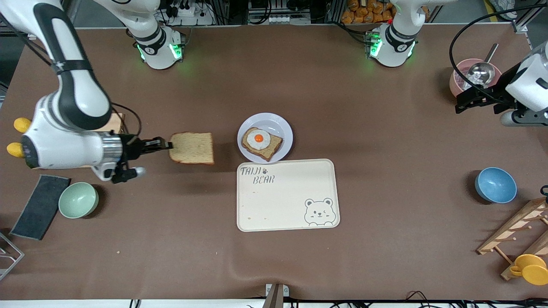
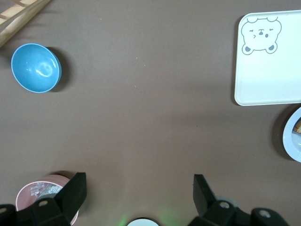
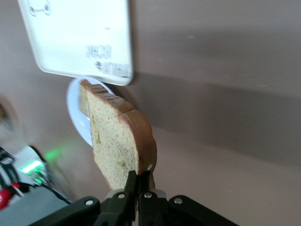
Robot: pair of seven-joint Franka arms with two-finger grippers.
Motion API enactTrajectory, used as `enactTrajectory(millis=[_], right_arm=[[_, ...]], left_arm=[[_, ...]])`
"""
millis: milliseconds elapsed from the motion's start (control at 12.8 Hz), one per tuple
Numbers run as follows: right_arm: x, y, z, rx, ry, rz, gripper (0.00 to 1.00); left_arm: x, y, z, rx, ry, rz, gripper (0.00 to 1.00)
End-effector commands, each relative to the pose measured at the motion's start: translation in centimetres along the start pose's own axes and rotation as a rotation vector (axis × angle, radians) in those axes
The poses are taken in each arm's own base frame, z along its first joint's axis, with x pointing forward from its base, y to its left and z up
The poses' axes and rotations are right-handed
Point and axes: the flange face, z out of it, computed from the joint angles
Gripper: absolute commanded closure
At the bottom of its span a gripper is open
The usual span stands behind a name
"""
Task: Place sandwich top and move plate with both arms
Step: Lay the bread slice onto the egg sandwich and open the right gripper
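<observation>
My right gripper (image 1: 168, 144) is shut on the edge of the sandwich top (image 1: 192, 148), a plain brown bread slice held flat above the table, beside the plate toward the right arm's end. In the right wrist view the slice (image 3: 121, 141) stands out from the closed jaws (image 3: 139, 178). The pale plate (image 1: 284, 127) sits at mid-table and bears a bread slice with a fried egg (image 1: 261, 142); its rim also shows in the right wrist view (image 3: 75, 110). My left gripper (image 1: 459, 105) is open and empty in the air by the pink bowl, its fingers (image 2: 75, 193) spread wide.
A cream bear-printed tray (image 1: 287, 195) lies just nearer the camera than the plate. A green bowl (image 1: 78, 199) and dark cloth (image 1: 40, 206) are at the right arm's end. A pink bowl with a ladle (image 1: 471, 77), a blue bowl (image 1: 495, 185) and a wooden rack (image 1: 518, 231) are at the left arm's end.
</observation>
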Motion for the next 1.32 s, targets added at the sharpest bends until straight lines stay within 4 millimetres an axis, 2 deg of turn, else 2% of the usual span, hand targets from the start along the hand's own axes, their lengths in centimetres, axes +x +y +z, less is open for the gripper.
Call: enactTrajectory(millis=[0,468,935,1247], right_arm=[[-0.7,-3.2,4.4,0.047,0.015,0.083,1.0],[-4.9,-8.0,11.3,0.113,0.151,0.204,1.0],[-7.9,-8.3,15.4,0.163,0.232,0.311,1.0],[-8.5,-8.5,16.7,0.214,0.248,0.372,1.0]], left_arm=[[0.1,0.8,1.9,-0.058,-0.006,-0.005,0.0],[0.4,0.9,4.2,-0.065,-0.019,-0.01,0.0],[0.4,0.7,6.6,-0.063,-0.037,-0.016,0.0],[0.5,0.6,8.4,-0.063,-0.056,-0.02,0.0]])
